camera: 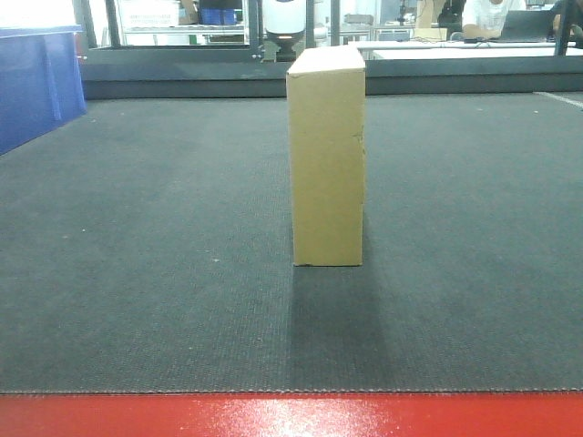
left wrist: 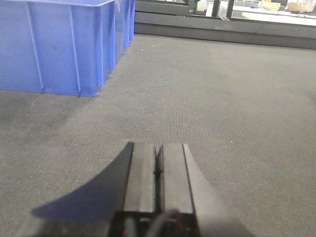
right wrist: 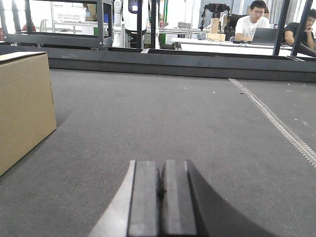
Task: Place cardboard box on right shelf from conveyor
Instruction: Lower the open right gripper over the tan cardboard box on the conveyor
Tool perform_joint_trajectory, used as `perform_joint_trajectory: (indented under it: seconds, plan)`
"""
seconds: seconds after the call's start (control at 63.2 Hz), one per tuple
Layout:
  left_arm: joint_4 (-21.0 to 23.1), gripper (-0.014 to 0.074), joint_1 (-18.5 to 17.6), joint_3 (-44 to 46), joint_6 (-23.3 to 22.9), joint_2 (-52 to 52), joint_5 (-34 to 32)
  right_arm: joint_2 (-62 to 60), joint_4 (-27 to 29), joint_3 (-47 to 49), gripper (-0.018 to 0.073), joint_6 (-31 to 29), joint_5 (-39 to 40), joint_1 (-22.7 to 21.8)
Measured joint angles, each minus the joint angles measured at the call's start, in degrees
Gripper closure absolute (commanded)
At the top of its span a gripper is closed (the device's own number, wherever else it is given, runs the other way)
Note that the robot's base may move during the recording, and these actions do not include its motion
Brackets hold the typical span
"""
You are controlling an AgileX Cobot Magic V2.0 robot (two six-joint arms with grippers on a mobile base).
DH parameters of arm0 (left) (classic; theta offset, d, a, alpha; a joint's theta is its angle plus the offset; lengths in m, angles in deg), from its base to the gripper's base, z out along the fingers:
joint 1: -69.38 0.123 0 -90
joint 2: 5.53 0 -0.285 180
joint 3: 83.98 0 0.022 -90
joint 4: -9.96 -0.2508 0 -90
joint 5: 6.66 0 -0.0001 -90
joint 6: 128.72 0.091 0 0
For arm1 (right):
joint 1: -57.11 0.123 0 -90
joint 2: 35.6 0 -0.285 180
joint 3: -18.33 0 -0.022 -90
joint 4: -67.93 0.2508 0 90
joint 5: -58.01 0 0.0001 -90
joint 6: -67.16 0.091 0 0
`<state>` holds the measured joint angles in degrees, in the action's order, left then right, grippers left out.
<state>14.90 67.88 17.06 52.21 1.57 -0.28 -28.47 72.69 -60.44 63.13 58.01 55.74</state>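
The cardboard box (camera: 328, 155) stands upright on its narrow end, right in the middle of the conveyor (camera: 137, 273), slim face toward the front camera. Tan-yellow, plain, with a small nick halfway up its right edge – possibly a flap seam, hard to say at this sharpness. Its shadow falls forward across the dark grey woven belt toward the glossy red edge strip (camera: 291, 416) along the bottom of the front view.

Over on the left, a blue plastic bin (left wrist: 59, 44) sits on the belt, well apart from the box. The left pincer (left wrist: 158, 148) hangs low above the belt with its two black fingers pressed together, gripping nothing, the bin ahead and to its left.

Right wrist view now – the right pincer (right wrist: 161, 165) is likewise closed on itself with nothing between its fingers, low over bare belt. The box is ahead on its left, near but not touching. A pale stitched seam (right wrist: 276, 123) runs diagonally across the belt on the right. Beyond the dark rail at the far side, a man in a white shirt (right wrist: 254, 22) sits at a laptop.
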Motion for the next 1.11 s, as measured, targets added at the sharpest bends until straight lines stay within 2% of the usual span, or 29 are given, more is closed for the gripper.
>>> perform_joint_trajectory:
  seconds: [0.981,1.108]
  plan:
    - [0.0,0.0715,0.0,0.0,0.0,0.0,0.0,0.0,0.0,0.0,0.0502,0.0,0.0,0.0]
    - [0.0,0.0715,0.0,0.0,0.0,0.0,0.0,0.7,0.0,5.4,0.0501,0.2,-3.0,0.0]
